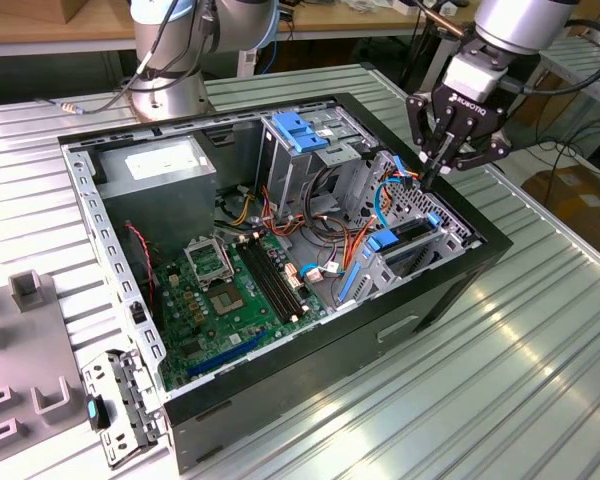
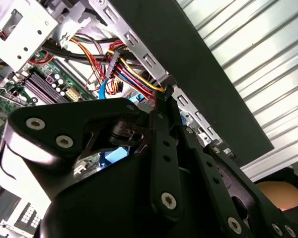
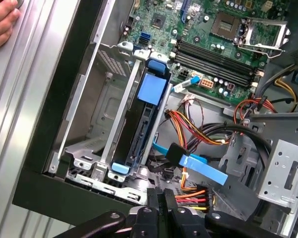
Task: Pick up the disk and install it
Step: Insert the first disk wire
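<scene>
The disk (image 3: 139, 134) stands on edge in a slot of the metal drive cage (image 3: 89, 114) at the case's corner. Its dark body has blue rails, with a blue tab at one end. In the exterior view the disk (image 1: 416, 240) sits in that cage at the exterior view's right side of the open computer case (image 1: 280, 380). My gripper (image 1: 430, 176) hangs just above the case's edge, over the cage and a little apart from the disk. Its fingers are shut on something thin, as the gripper (image 3: 160, 194) shows in the first wrist view and the gripper (image 2: 164, 99) in the second.
Inside the case lie a motherboard (image 1: 230, 300), a grey power-supply box (image 1: 165, 170) and a cage with a light-blue bracket (image 1: 298, 130). Orange, yellow and blue cables (image 3: 198, 134) run beside the disk's cage. A person's hand (image 3: 1, 25) rests on the ribbed table (image 1: 500, 380) near the case.
</scene>
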`<move>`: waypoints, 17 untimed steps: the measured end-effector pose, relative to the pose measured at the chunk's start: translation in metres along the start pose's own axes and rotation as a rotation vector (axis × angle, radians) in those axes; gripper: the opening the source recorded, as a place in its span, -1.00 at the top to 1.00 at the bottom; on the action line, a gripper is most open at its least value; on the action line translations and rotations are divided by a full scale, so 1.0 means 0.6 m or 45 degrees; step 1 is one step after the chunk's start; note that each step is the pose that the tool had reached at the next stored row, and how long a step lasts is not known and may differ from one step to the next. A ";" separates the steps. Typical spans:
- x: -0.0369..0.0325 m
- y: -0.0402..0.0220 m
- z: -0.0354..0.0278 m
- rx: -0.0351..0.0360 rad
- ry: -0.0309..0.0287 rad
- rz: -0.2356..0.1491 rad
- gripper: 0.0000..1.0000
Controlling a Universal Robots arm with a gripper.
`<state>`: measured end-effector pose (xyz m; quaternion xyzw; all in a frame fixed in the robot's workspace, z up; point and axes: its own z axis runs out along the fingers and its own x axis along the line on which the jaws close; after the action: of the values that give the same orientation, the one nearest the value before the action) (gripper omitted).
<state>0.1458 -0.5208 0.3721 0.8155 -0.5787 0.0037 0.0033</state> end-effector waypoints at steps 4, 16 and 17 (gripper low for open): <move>0.000 0.006 0.001 0.0000 0.0002 0.008 0.67; 0.000 0.008 0.009 -0.0022 0.0002 0.179 0.67; 0.000 0.008 0.010 -0.0024 0.0005 0.182 0.67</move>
<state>0.1410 -0.5223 0.3663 0.7720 -0.6356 0.0035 0.0039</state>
